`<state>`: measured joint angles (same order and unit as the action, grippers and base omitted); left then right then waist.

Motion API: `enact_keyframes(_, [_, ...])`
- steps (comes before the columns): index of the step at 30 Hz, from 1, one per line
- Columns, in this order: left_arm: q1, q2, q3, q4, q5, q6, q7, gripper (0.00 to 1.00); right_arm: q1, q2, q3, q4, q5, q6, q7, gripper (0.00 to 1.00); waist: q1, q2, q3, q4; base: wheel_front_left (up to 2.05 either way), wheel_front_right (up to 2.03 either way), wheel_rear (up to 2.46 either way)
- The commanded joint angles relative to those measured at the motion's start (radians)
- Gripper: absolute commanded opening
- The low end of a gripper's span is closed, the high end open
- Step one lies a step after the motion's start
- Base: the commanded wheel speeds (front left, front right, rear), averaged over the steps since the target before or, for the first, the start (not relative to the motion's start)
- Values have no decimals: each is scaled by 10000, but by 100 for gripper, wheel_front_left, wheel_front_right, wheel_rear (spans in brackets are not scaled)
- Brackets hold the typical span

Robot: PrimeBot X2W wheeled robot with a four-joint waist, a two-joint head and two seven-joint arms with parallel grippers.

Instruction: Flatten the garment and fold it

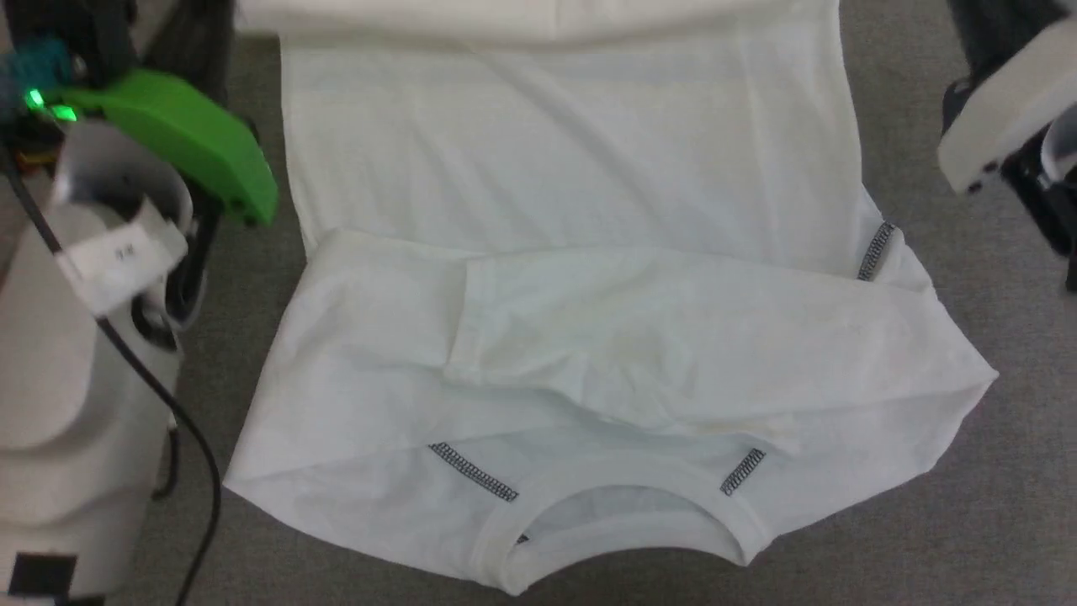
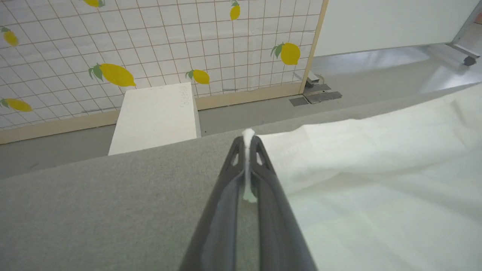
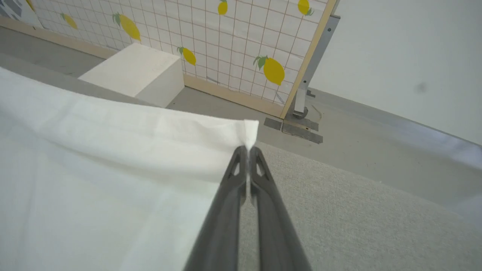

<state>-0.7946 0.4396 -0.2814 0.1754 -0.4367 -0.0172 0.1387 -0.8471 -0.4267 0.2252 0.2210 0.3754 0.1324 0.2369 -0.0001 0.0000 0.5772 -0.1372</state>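
I have the left gripper [image 2: 246,145] and right gripper [image 3: 246,152] each pinching a garment [image 1: 572,252] corner thinly, so uneven pulling could slip one free.

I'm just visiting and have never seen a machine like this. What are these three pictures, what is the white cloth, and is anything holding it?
This is a two-armed robot with a camera on its head and one on each wrist. The head view looks down on a white thin-fabric long-sleeved shirt with dark grey stitched seams, spread on a grey carpeted surface, sleeves folded across its body. Each wrist view looks along that arm's two long dark fingers. The left gripper is shut on one corner of the shirt's edge; the right gripper is shut on another corner. Beyond stand a rigid white box and a lemon-patterned tiled wall panel.
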Motion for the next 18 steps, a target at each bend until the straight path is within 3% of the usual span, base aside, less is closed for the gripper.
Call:
enact_keyframes(1, [949, 43, 55, -322, -356, 56, 108, 0, 707, -93, 0, -327, 133, -17, -79, 0, 1, 0, -1673, 102, 0, 0, 0])
enact_keyframes(9, [5245, 1, -37, -2214, -1790, 290, 837, 0, 4589, -82, -1062, -1876, 378, -17, 418, 0, 1, 0, -2866, 437, 0, 0, 0])
enact_keyframes(18, [7531, -267, -239, -2660, -2780, 262, 905, 0, 7786, 1126, -2836, -2875, 70, -17, 854, 0, 1, 0, -3286, 743, 0, 0, 0])
